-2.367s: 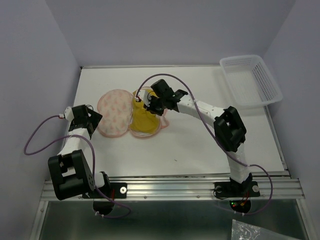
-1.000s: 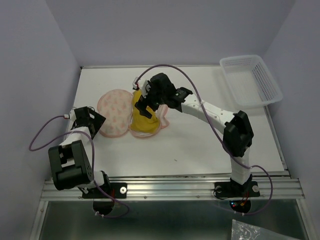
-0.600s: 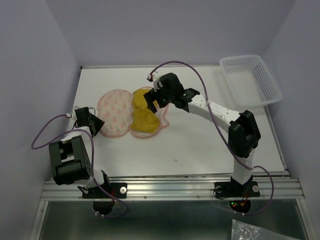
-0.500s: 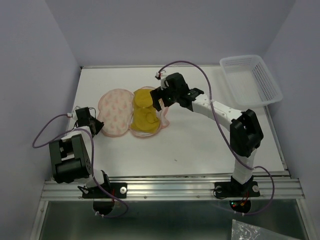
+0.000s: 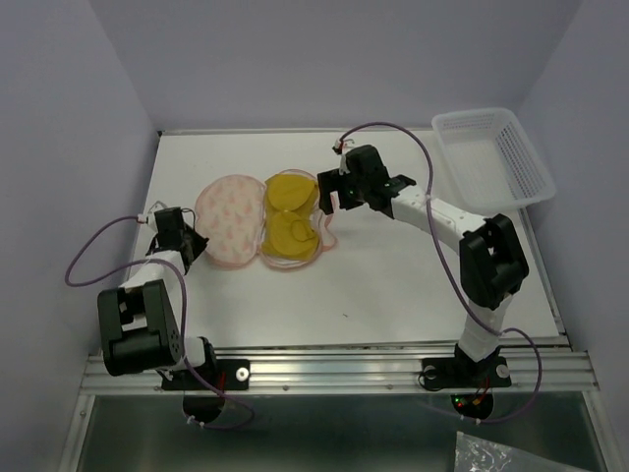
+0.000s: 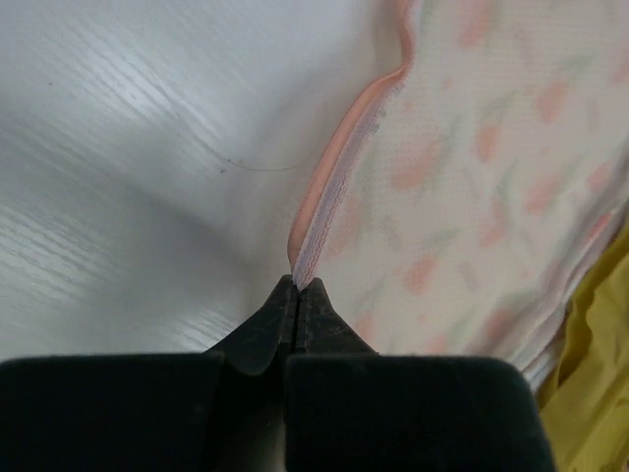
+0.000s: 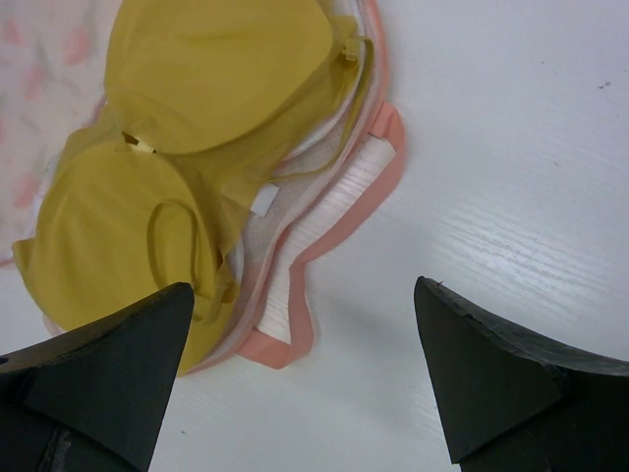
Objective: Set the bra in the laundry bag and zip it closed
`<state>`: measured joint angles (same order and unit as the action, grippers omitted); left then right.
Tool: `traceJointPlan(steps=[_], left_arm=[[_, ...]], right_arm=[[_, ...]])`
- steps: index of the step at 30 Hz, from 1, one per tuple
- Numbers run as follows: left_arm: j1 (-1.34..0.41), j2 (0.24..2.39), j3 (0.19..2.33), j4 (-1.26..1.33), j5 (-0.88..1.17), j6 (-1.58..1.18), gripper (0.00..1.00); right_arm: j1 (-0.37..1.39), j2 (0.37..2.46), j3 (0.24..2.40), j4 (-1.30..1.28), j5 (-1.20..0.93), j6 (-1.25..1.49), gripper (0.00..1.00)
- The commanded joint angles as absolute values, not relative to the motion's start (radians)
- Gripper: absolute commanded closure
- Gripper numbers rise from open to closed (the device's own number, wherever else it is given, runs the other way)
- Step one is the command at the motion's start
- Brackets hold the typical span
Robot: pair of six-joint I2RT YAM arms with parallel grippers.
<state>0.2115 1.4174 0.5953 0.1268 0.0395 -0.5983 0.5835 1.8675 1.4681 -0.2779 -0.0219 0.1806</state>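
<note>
White table [image 5: 393, 275]: bra [image 5: 288, 193] long axis near-to-far.

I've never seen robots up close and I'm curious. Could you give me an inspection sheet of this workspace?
Surface: white table, wood-grain finish.
Job's things: laundry bag lies open, unzipped; bra rests in its half nearer the right arm.
Clutter: white lattice basket at the far right corner.
Hands: left hand shut on the bag's pink edging; right hand open, beside the bag.
Cables: purple cables loop off both arms.
Surroundings: plain pale walls on three sides.
</note>
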Motion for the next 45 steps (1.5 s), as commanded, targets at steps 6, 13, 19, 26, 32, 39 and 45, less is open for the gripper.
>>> traceJointPlan(steps=[6,13,19,26,32,39,45], left_arm=[[-0.038,1.108,0.635,0.061,-0.241,-0.551,1.00],[-0.215,1.091,0.698,0.084,-0.302,-0.471,1.00],[-0.397,1.133,0.767,0.092,-0.402,-0.436,1.00],[-0.578,1.238,0.877,0.086,-0.523,-0.399,1.00],[-0.672,1.382,0.983,0.045,-0.564,-0.388,1.00],[-0.765,1.508,1.063,0.002,-0.606,-0.388,1.00],[-0.836,1.609,1.114,-0.035,-0.600,-0.379,1.00]], right_arm=[[0.589,1.779,1.419,-0.230,0.041,0.218,0.00],[0.589,1.741,1.404,-0.232,0.084,0.225,0.00],[0.589,1.701,1.361,-0.232,0.136,0.233,0.00],[0.589,1.658,1.312,-0.233,0.140,0.241,0.00],[0.580,1.644,1.282,-0.232,0.144,0.244,0.00],[0.571,1.640,1.259,-0.222,0.156,0.265,0.00],[0.541,1.614,1.223,-0.222,0.282,0.371,0.00]])
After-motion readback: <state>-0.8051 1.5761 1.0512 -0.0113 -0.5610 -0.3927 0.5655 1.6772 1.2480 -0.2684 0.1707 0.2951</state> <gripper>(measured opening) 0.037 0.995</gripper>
